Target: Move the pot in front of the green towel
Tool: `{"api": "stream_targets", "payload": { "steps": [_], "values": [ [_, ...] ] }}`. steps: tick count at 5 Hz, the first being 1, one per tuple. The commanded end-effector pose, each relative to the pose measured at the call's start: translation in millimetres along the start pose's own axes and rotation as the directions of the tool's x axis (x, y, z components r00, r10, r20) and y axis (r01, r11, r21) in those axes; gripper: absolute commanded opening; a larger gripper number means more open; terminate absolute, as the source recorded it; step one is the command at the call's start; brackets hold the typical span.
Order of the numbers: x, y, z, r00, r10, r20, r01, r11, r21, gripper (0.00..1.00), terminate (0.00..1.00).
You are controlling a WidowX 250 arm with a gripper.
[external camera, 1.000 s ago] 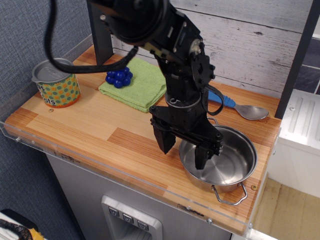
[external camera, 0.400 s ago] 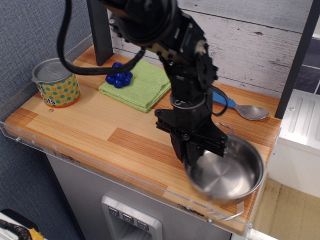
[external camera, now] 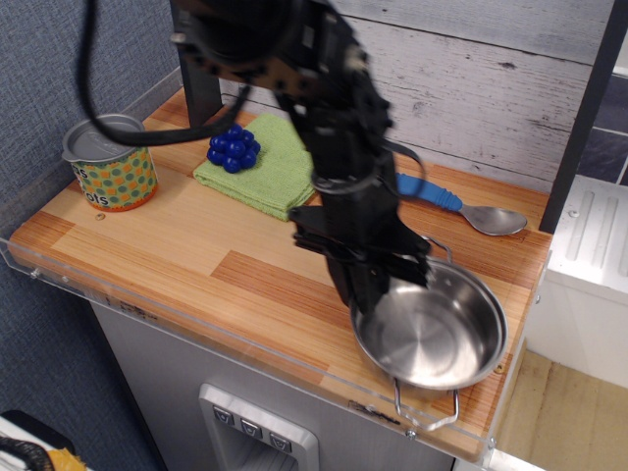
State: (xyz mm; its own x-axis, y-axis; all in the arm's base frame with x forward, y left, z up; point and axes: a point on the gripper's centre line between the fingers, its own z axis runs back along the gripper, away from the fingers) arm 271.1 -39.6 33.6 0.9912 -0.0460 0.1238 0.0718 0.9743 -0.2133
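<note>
Here we can make out little of the end effector point(external camera: 365, 296): its dark fingers run down onto the left rim of the pot point(external camera: 432, 334) and look pinched on that rim, though the contact itself is lost behind the black body. The pot sits at the right front corner of the table point(external camera: 186, 250), tipped so that we see into its shiny bowl. Its front wire handle point(external camera: 425, 410) reaches out past the table's clear front edge, and the rear handle is half hidden behind the arm. Whether the pot's base touches the wood we cannot tell.

The arm also covers the right corner of the green towel point(external camera: 265, 167), which lies flat at the back, well apart from the pot. A cluster of blue balls point(external camera: 234, 149) rests on the towel's left part. A spoon point(external camera: 469, 211) with a blue handle lies at the back right, its handle end cut off by the arm. A dotted can point(external camera: 108, 163) stands at the far left, near the table's left edge.

Between can, towel and pot, we see bare wood across the middle and front left of the table. On the right, the pot is close to both the front and right edges.
</note>
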Motion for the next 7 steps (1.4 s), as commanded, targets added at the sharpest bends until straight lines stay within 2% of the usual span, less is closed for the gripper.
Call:
{"api": "stream_targets", "payload": {
  "steps": [1,2,3,4,5,6,7],
  "values": [
    [-6.5,17.0,41.5,0.993,0.078,0.093,-0.069,0.993,-0.101,0.0,0.0],
    [-19.9,37.5,59.1,0.977,0.177,0.115,-0.17,0.983,-0.069,0.0,0.0],
    [-27.0,58.2,62.1,0.964,0.243,0.107,-0.244,0.97,0.001,0.0,0.0],
    [-30.7,82.2,71.5,0.944,0.302,0.13,-0.306,0.952,0.017,0.0,0.0],
    [-39.8,114.9,73.4,0.907,0.401,0.133,-0.408,0.912,0.037,0.0,0.0],
    [-51.0,137.4,70.7,0.851,0.505,0.145,-0.519,0.852,0.074,0.0,0.0],
    [-60.9,150.5,70.9,0.78,0.602,0.17,-0.621,0.778,0.093,0.0,0.0]
  ]
}}
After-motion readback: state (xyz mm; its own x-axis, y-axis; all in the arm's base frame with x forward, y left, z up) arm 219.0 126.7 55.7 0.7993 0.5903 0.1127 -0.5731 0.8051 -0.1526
